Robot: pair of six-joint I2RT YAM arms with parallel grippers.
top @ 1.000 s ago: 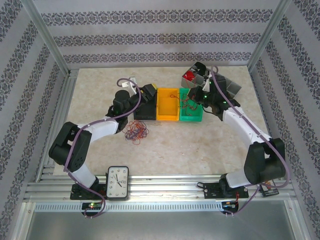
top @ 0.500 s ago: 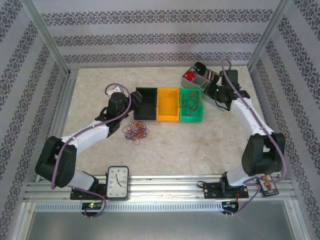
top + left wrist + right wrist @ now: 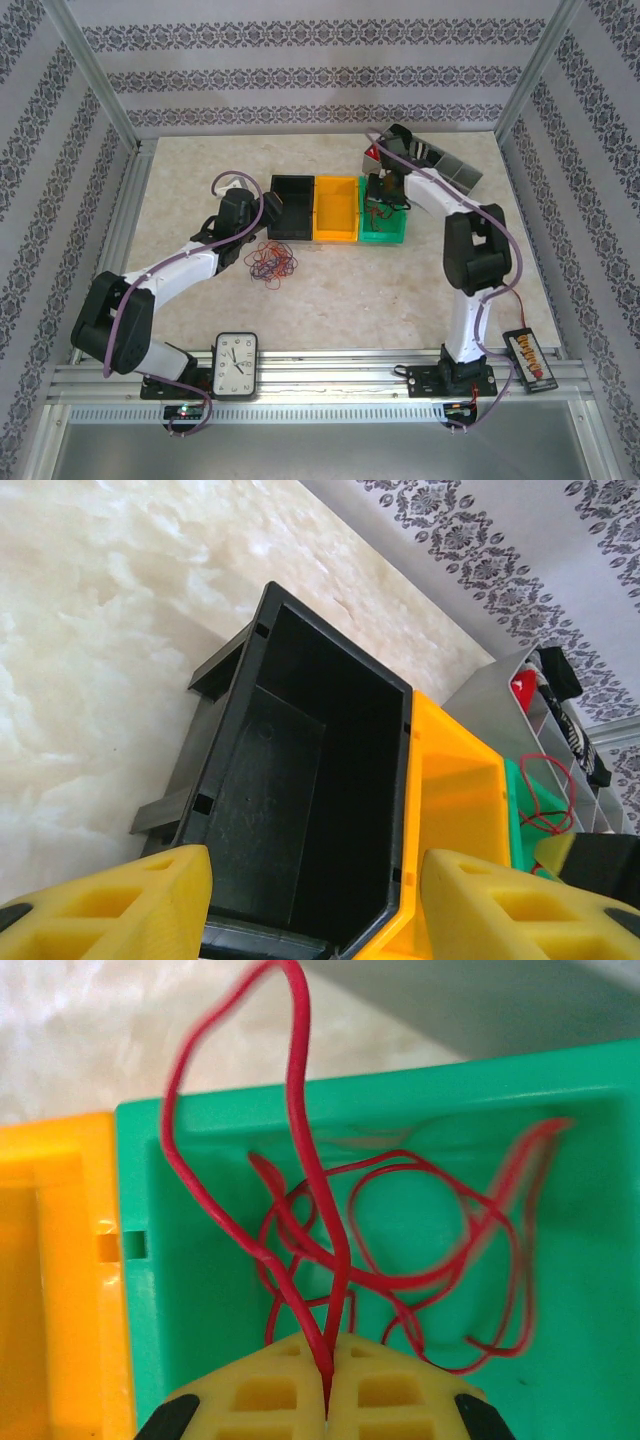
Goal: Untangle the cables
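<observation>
Fingers of the right hand (image 3: 328, 1405) are clamped on a red cable (image 3: 318, 1185) rising from the green bin (image 3: 500, 1070); the left hand (image 3: 315, 900) stands apart over the black bin (image 3: 290, 770).

probably lab test cell: aluminium frame (image 3: 320, 385), patterned panels (image 3: 320, 80)
</observation>
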